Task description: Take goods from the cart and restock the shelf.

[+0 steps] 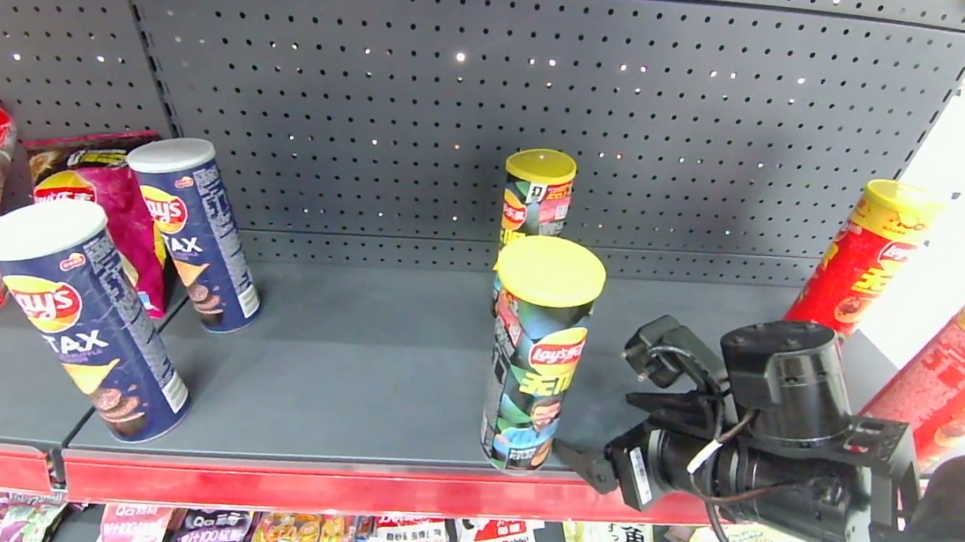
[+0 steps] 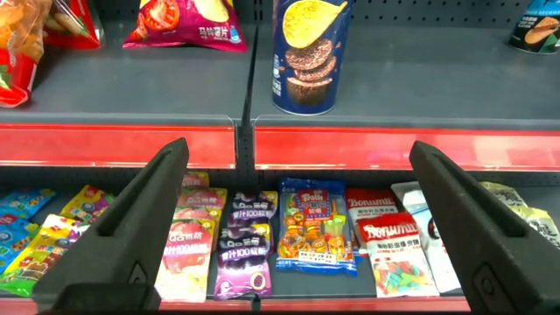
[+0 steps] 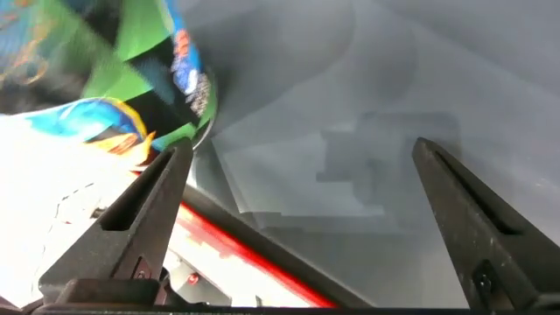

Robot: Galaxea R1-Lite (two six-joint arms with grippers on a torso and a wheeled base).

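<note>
A green chips can with a yellow lid (image 1: 538,356) stands upright near the front edge of the grey shelf (image 1: 349,364). A second can of the same kind (image 1: 538,192) stands behind it. My right gripper (image 1: 600,433) is open just to the right of the front can's base, with nothing between its fingers. In the right wrist view the can's base (image 3: 149,79) lies beside one finger (image 3: 144,210), outside the gripper (image 3: 302,153). My left gripper (image 2: 297,153) is open and empty, facing the shelf's red front rail (image 2: 367,144).
Two blue cans (image 1: 84,317) (image 1: 194,234) and snack bags (image 1: 105,190) stand on the shelf's left. Two red cans (image 1: 865,255) (image 1: 964,370) stand at the right end. The lower shelf holds several candy bags (image 2: 315,232). Bare shelf lies between the blue and green cans.
</note>
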